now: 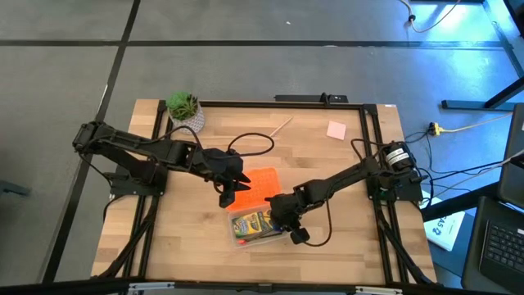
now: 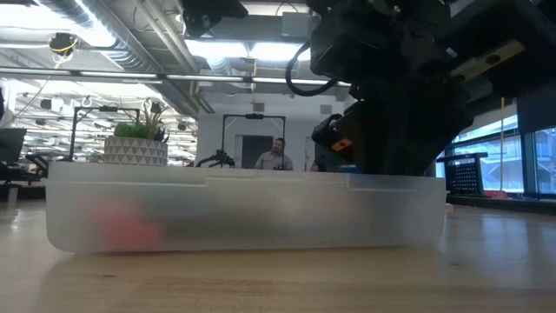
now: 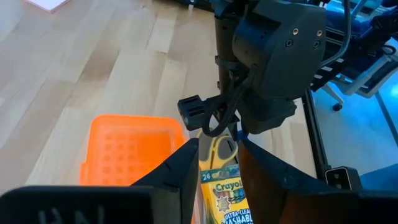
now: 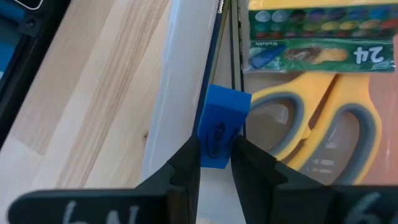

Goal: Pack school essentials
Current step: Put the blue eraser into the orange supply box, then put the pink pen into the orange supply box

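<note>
A clear case (image 1: 256, 225) stands near the table's front edge. In it lie a green-and-yellow crayon box (image 4: 317, 34), yellow-handled scissors (image 4: 311, 124) and thin dark pencils (image 4: 231, 56). My right gripper (image 4: 216, 155) reaches down into the case beside its wall (image 4: 180, 93), shut on a small blue eraser (image 4: 219, 124). My left gripper (image 3: 216, 168) hangs above the table left of the case, near the orange lid (image 1: 260, 187). It is open by a narrow gap with nothing in it. A pink note pad (image 1: 336, 129) and a pale pencil (image 1: 281, 127) lie at the back. My right gripper pinches the blue eraser by its two broad faces (image 4: 214, 146) between its two fingers. The fingers slant down from the table's right side. The eraser's free end sticks out past the fingertips, over the pencils next to the case wall. Whether it touches the case's bottom I cannot tell.
A green potted plant (image 1: 185, 109) stands at the back left corner. The orange perforated lid lies flat just behind the case. A black frame rail (image 1: 364, 123) runs along the table's edges. In the low view the case's frosted wall (image 2: 243, 209) fills the foreground, and a person (image 2: 278, 156) shows far behind.
</note>
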